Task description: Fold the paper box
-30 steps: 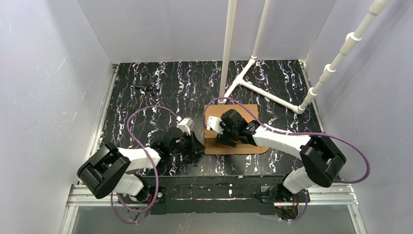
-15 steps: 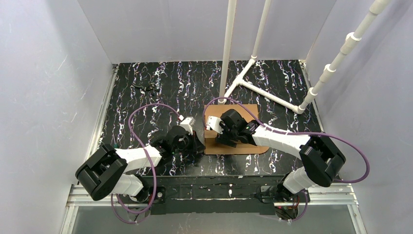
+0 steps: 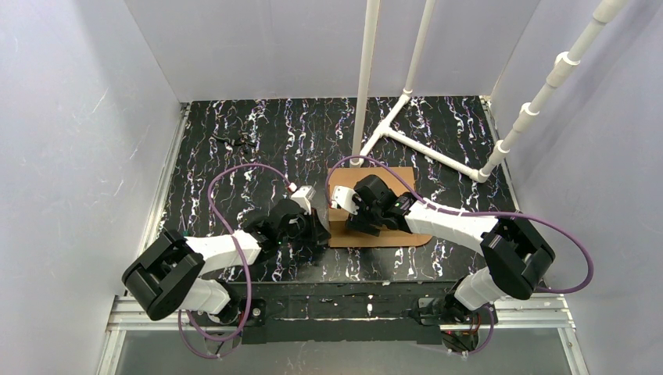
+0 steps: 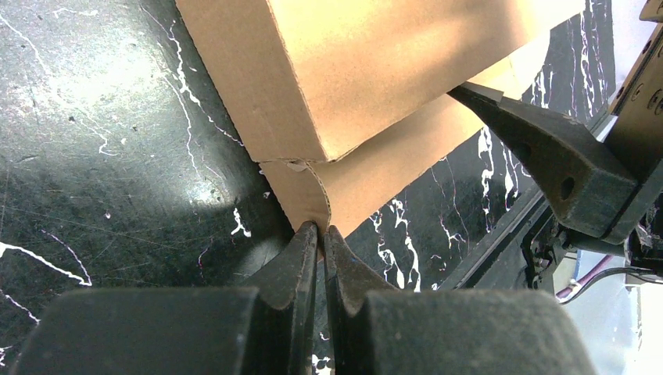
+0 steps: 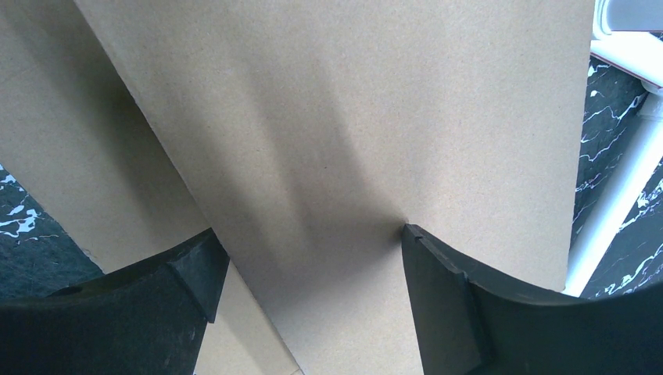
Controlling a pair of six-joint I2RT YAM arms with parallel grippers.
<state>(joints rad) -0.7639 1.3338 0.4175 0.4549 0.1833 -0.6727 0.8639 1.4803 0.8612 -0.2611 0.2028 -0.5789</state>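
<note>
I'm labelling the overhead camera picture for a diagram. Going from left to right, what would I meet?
left arm's black joint → left gripper → paper box → right arm's black joint

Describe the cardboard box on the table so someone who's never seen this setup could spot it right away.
Look at the black, white-veined table, then at the upright white pipe standing near its middle. Just in front of the pipe's foot lies the paper box. It is the only brown thing on that dark surface: plain, unmarked cardboard.
</note>
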